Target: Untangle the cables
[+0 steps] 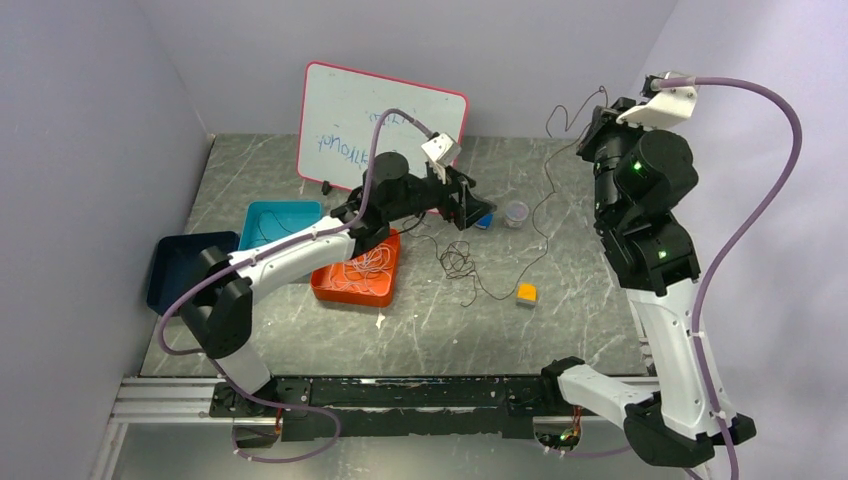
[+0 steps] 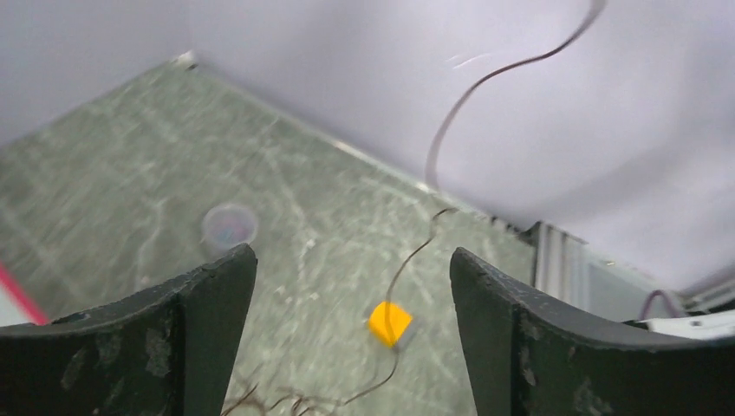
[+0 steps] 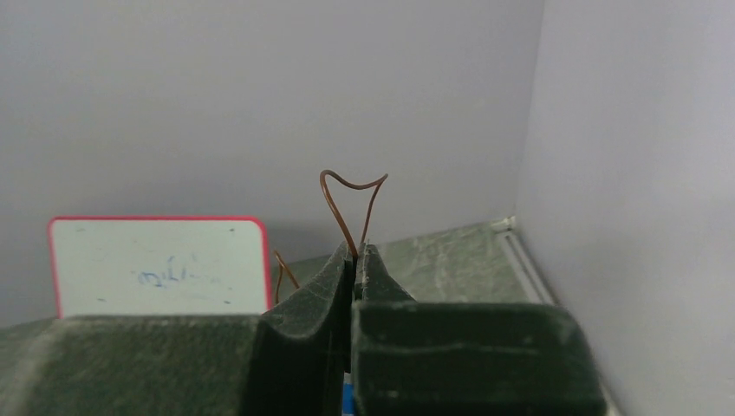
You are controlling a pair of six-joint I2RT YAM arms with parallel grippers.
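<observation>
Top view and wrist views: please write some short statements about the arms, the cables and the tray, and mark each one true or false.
1. The jaws of the right arm are shut on a thin brown cable. True.
2. The jaws of the left arm grip the orange block. False: they stand open and empty; the orange block lies on the table.
3. The red tray holds a heap of loose cables. True.
4. The whiteboard lies flat on the table. False: the whiteboard stands upright at the table's far side.

Lilac walls point(image 1: 80, 120), grey marbled table point(image 1: 580, 340)
</observation>
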